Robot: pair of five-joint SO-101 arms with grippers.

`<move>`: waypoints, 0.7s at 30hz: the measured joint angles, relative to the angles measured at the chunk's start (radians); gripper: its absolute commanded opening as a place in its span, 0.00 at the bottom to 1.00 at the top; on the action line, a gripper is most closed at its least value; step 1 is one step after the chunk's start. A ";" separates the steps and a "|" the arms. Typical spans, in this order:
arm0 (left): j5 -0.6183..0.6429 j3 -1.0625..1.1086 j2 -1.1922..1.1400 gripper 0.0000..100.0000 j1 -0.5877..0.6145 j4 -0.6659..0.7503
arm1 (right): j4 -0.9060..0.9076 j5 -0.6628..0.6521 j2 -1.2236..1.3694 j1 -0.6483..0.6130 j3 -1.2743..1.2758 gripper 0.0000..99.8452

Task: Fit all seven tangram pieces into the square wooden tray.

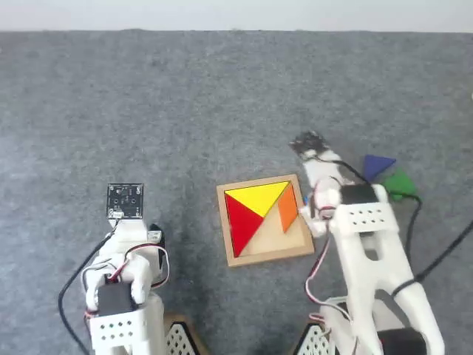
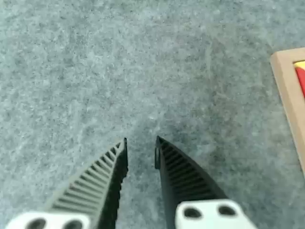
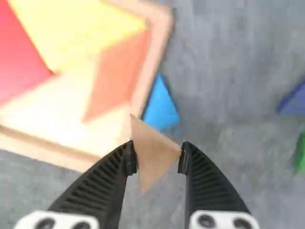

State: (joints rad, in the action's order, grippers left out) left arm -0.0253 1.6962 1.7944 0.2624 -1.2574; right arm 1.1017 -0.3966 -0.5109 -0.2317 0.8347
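Fuzzy grey counter met a white wall far off, wooden tray lay mid-counter, right claw pinched a tan triangle at the tray's right edge, left claw hung slightly apart, empty.

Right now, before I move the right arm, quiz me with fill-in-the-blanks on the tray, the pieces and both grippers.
1. In the square wooden tray, the large red triangle sits next to a large ____ triangle.
2. The right gripper is shut on the tan wooden triangle, while the left gripper holds ____.
3. The light blue triangle lies on the grey carpet, just ____ the tray's rim.

Missing words: yellow; nothing; outside.
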 measured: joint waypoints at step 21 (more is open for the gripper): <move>0.000 0.000 0.000 0.09 0.000 0.000 | 0.120 -1.103 0.508 -0.373 -0.442 0.05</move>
State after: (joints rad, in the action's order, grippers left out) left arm -0.0253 1.6962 1.7944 0.2624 -1.2574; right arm 1.2213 -1.4998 -0.0031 -0.6045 0.3928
